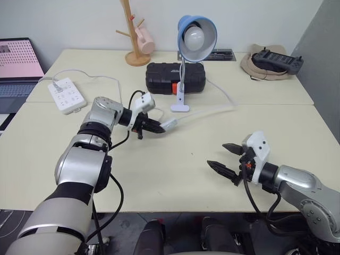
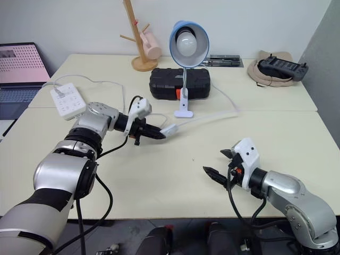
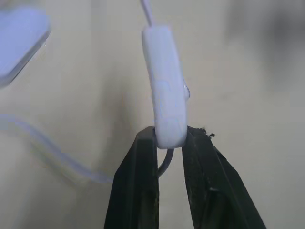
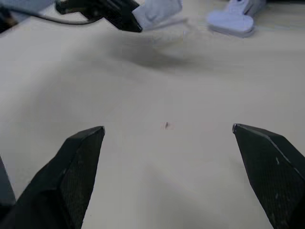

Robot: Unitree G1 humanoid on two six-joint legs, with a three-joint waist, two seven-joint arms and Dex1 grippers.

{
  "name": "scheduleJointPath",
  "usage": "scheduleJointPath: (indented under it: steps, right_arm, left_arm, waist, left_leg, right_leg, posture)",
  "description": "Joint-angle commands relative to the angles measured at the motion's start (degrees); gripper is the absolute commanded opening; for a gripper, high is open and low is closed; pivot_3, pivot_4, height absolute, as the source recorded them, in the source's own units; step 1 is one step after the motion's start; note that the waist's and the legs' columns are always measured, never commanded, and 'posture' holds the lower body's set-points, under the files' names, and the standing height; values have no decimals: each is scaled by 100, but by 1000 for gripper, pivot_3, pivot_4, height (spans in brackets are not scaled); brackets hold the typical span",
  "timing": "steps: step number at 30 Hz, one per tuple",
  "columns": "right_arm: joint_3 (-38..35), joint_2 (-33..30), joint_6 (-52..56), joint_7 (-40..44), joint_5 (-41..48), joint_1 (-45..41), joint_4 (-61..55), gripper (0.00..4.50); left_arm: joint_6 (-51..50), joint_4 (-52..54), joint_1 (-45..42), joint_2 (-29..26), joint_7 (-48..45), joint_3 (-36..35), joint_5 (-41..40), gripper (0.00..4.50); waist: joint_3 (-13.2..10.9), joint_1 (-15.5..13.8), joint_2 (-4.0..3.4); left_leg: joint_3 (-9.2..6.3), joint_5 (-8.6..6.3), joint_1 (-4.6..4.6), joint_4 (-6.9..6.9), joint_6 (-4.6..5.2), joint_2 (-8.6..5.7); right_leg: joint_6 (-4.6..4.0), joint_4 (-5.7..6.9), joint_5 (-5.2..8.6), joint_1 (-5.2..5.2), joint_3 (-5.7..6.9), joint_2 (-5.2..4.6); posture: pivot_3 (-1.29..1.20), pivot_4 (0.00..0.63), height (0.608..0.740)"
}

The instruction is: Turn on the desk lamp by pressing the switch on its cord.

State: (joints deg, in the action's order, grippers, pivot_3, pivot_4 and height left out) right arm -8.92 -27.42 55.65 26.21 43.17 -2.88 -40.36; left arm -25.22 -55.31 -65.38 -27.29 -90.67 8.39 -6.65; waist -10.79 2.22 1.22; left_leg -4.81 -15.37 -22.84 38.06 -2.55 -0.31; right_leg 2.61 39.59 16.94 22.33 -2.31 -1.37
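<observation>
Silver arms, black-fingered white end effectors

A black case sits behind; a wooden mug tree, power strip and laptop further left.

We see even, bright overhead light and soft shadows on the table. Both wrist views are blurred toward their upper edges.

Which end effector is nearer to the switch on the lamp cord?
Left. The left end effector is shut on the switch, lifted above the table. The right end effector is open, well apart from it.
</observation>
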Motion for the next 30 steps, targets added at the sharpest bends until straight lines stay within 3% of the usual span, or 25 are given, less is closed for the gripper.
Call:
scheduleJointPath:
  steps: [1,6,14,30]
  right_arm:
    - [-572,863,239,-755,1549,-169,320,4500]
    - [-753,1311,253,-1493,2913,-475,665,4500]
    - [-735,878,-34,-2125,5021,-909,1007,4500]
    - [35,441,-430,-2343,5430,-1387,1347,4500]
  left_arm:
    - [-3002,2539,594,210,286,-481,-1385,381]
    - [-4870,4490,1337,458,1310,-1064,-2420,381]
    - [-5487,5264,1795,426,2037,-1320,-3200,381]
    - [-5685,5633,2026,203,2503,-1267,-4213,381]
  waist:
    - [0,12,-1]
    - [0,63,-3]
    - [2,89,-7]
    - [2,77,-7]
  left_leg:
    - [-4,0,3,-1,0,15]
    - [-14,1,6,5,-1,23]
    - [-3,1,27,-3,-1,22]
    - [5,1,20,-6,-1,15]
  right_leg:
    - [0,2,0,-1,-4,-1]
    - [-3,18,1,0,-8,-8]
    - [-6,26,4,-3,-14,-6]
    - [-6,6,4,-2,-17,-3]
  posture:
    - [0,150,740]
    - [0,150,740]
    - [0,150,740]
    - [0,150,740]
